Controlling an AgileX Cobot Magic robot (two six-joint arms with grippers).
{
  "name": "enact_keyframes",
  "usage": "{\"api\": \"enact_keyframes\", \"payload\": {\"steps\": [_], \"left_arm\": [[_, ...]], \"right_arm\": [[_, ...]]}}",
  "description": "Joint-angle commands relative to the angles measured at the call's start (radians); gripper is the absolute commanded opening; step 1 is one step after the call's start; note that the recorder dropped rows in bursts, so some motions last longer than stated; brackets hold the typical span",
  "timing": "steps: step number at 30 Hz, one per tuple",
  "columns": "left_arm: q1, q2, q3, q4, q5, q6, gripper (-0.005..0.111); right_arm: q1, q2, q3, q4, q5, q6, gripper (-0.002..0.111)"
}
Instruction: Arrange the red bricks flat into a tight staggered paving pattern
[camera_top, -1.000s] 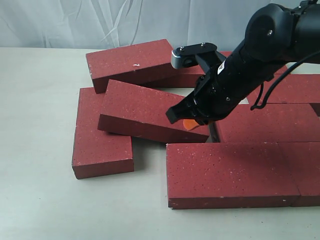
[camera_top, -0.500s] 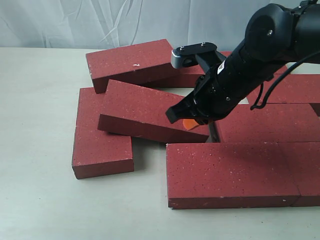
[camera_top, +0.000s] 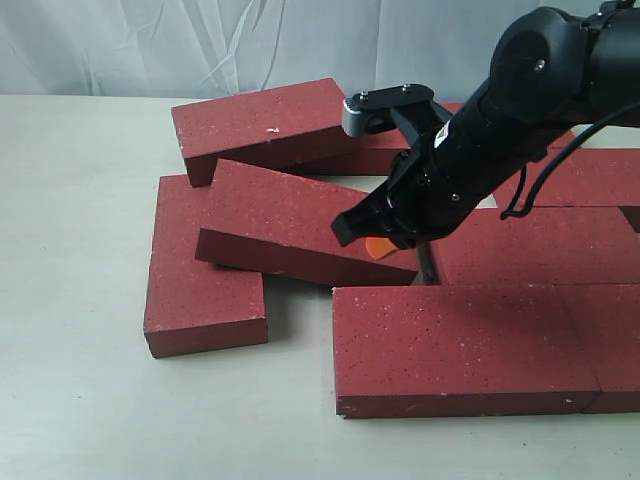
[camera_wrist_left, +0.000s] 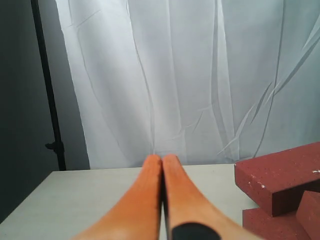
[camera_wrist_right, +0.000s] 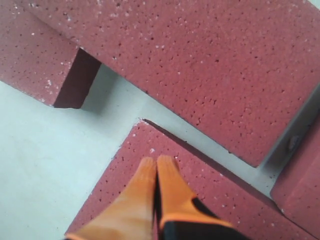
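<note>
The right jaws are the nearer pair, clenched on nothing, tips poised over a corner of the front brick (camera_top: 450, 340). The tilted brick (camera_top: 290, 225) lies just ahead of them, long axis crosswise, its far end propped on a flat brick (camera_top: 200, 285) — that neighbour likely keeps it off the worktop (camera_top: 80, 400). The left jaws — also clenched, empty — hang well apart.

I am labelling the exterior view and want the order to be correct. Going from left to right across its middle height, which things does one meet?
left flat brick -> tilted brick -> right gripper -> right flat brick
</note>
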Motion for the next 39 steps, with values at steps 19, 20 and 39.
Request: {"api": "enact_keyframes", "payload": {"steps": [19,20,39], "left_arm": [[0.000,0.724,-0.338,-0.032,0.544,0.004,0.000],[-0.002,0.785,-0.359,-0.046,0.542,0.010,0.000],[-0.235,1.224,-0.504,-0.299,0.510,0.239,0.000]], "right_arm": [[0.002,0.000,-0.005,0.027,0.002,-0.005,-0.001],[0.002,0.000,-0.005,0.027,0.003,-0.005,-0.001],[0.002,0.000,-0.005,0.027,0.001,-0.005,-0.001]]}}
